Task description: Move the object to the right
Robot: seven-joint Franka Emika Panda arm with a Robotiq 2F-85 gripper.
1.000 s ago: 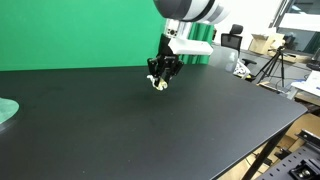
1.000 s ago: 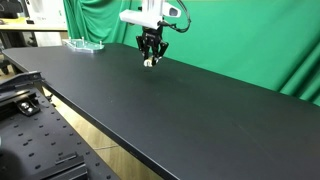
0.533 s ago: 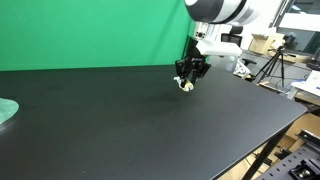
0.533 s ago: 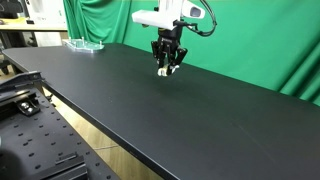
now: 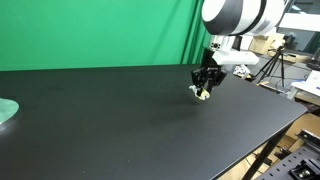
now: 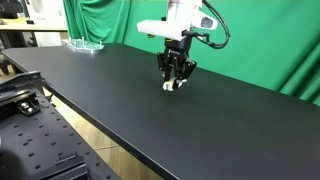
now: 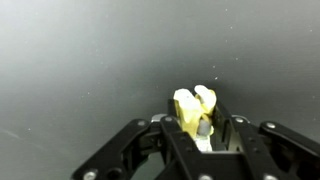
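The object is a small cream-yellow lumpy thing held between my gripper's fingers in the wrist view. In both exterior views it shows as a pale speck at the fingertips. My gripper is shut on it and holds it just above the black table, towards the table's far side. The wrist view shows the black fingers closing on the object from both sides over plain dark tabletop.
A clear plate with upright posts lies at one end of the table; it also shows in an exterior view. A green backdrop hangs behind the table. Tripods and boxes stand past the table's end.
My gripper has carried the object steadily along the table, away from the clear plate, staying shut on it and just above the surface.
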